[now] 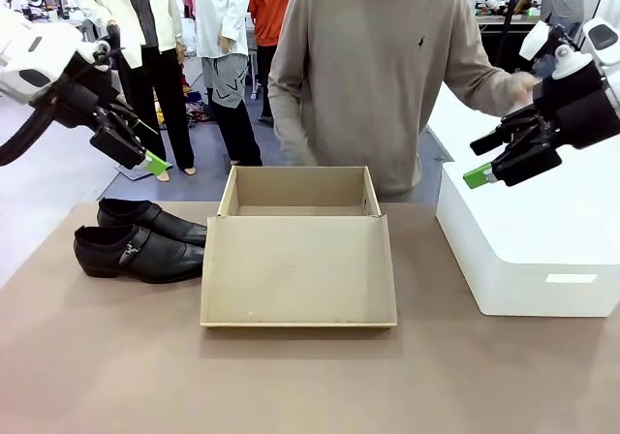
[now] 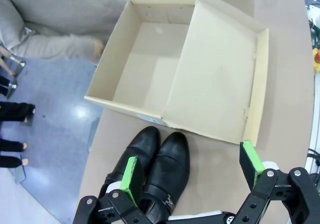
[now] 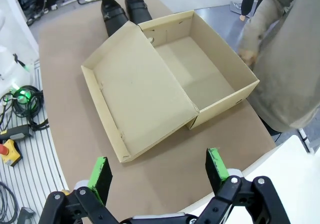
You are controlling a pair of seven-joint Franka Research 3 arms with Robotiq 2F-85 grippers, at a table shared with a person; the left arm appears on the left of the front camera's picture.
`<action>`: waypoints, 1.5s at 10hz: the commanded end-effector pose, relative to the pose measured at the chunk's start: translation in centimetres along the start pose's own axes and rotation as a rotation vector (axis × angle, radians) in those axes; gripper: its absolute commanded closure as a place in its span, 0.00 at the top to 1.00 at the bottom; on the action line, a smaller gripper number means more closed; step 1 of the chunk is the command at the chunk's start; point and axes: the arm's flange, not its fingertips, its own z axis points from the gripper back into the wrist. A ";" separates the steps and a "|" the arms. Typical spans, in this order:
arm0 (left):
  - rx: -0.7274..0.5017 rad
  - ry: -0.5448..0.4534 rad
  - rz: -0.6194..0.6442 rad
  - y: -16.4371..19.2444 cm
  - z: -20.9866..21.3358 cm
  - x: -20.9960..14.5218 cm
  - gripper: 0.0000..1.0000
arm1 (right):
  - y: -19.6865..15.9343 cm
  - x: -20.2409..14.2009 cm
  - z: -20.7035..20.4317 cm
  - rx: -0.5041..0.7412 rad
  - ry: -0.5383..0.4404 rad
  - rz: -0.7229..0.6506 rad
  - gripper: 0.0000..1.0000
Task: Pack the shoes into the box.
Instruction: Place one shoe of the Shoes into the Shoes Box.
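Observation:
The two glossy black shoes (image 1: pixel 136 240) lie side by side on the table, left of the box, toes pointing right. The tan cardboard box (image 1: pixel 300 194) stands open with nothing in it, its attached lid (image 1: pixel 298 271) lying flat toward me. My left gripper (image 1: pixel 145 148) hangs open in the air above the shoes. In the left wrist view the shoes (image 2: pixel 157 166) lie just beyond its green pads (image 2: pixel 131 179), with the box (image 2: pixel 145 64) farther off. My right gripper (image 1: pixel 481 160) is open, raised over the white block. Its wrist view looks down on the box (image 3: pixel 200 69) and the shoes (image 3: pixel 122 9).
A large white block (image 1: pixel 542 250) fills the table's right side. A person in a beige sweater (image 1: pixel 378 56) stands behind the box, one hand (image 1: pixel 300 153) near its far edge and the other arm reaching toward my right gripper. Cables (image 3: pixel 20 99) lie off the table's edge.

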 end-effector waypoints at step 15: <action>-0.072 0.598 -0.424 12.6 1.8 2.4 1.00 | -0.3 0.0 -0.1 0.013 -0.020 0.023 1.00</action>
